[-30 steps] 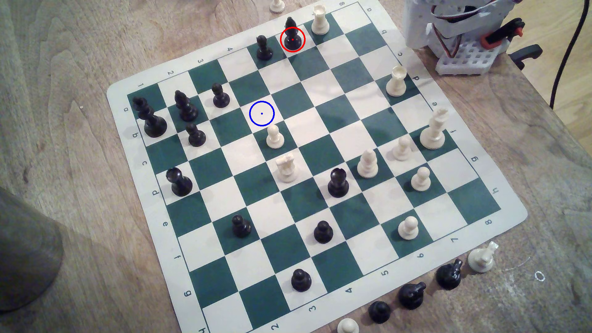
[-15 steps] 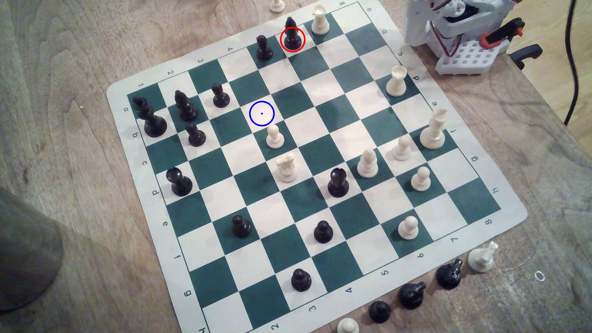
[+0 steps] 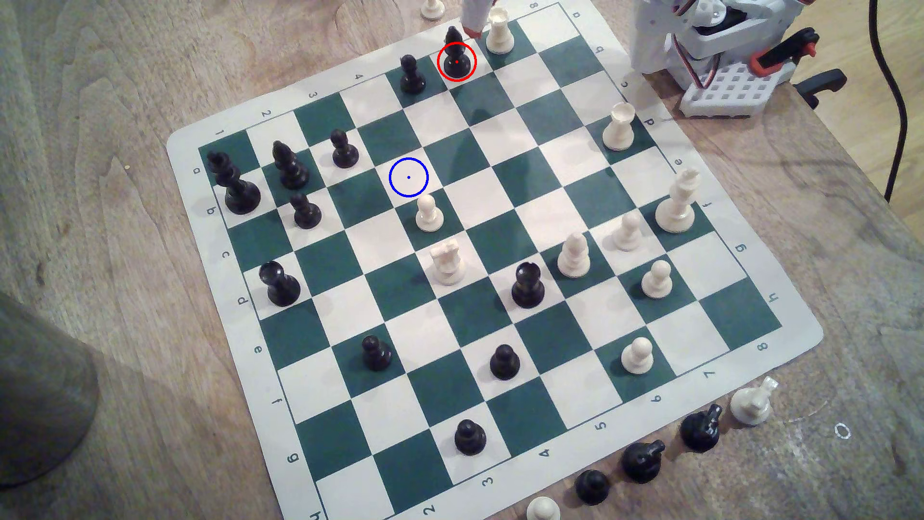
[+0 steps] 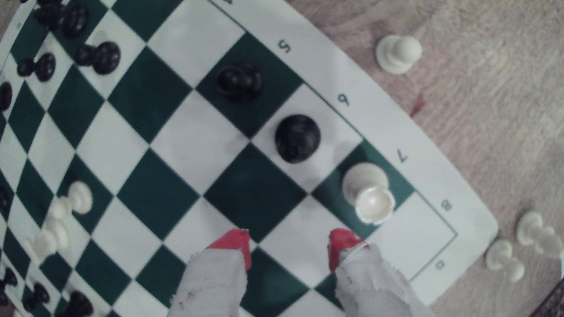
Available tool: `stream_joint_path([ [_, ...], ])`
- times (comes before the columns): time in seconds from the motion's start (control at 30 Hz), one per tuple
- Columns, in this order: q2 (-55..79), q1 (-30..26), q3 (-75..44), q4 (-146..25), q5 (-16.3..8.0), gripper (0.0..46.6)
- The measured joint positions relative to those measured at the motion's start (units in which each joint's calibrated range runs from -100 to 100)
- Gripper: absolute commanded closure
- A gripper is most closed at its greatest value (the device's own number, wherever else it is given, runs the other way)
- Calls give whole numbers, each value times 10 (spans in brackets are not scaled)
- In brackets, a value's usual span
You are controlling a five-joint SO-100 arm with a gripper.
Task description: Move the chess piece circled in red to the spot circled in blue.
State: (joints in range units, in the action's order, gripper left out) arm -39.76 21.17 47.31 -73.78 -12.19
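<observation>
- The black bishop [image 3: 456, 54] stood upright inside the red ring, on a cream square in the board's edge row marked 6, at the far side of the chessboard [image 3: 505, 180] in the exterior view.
- A black pawn [image 3: 412, 76] stood on the green square just beside the bishop, and a white rook [image 3: 499, 32] on the green square at its other side.
- The blue-ringed square [image 3: 408, 177] lay bare, well apart from the bishop toward the board's middle, with a white pawn [image 3: 428, 214] on the square next to it.
- The gripper [image 4: 288, 248] hung above the board near the bishop without touching it; its two white-wrapped, red-tipped fingers [image 4: 233, 243] stood spread apart with nothing between them.
- In the wrist view the bishop [image 4: 297, 137] appeared from above, ahead of the fingertips, with the rook [image 4: 367, 192] close by.
- In the exterior view one red fingertip [image 3: 472, 31] showed between the bishop's head and the rook.
- The board lay on a wooden worktop [image 3: 125, 90].
</observation>
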Motion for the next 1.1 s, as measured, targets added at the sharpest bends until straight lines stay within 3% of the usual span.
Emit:
stream_joint_path([
  [0.1, 2, -36, 22, 10, -13, 322],
  [0.37, 59, -54, 60, 70, -21, 326],
  [0.63, 134, -28, 61, 139, -3, 329],
  [1.1, 149, 18, 61, 194, 19, 327],
])
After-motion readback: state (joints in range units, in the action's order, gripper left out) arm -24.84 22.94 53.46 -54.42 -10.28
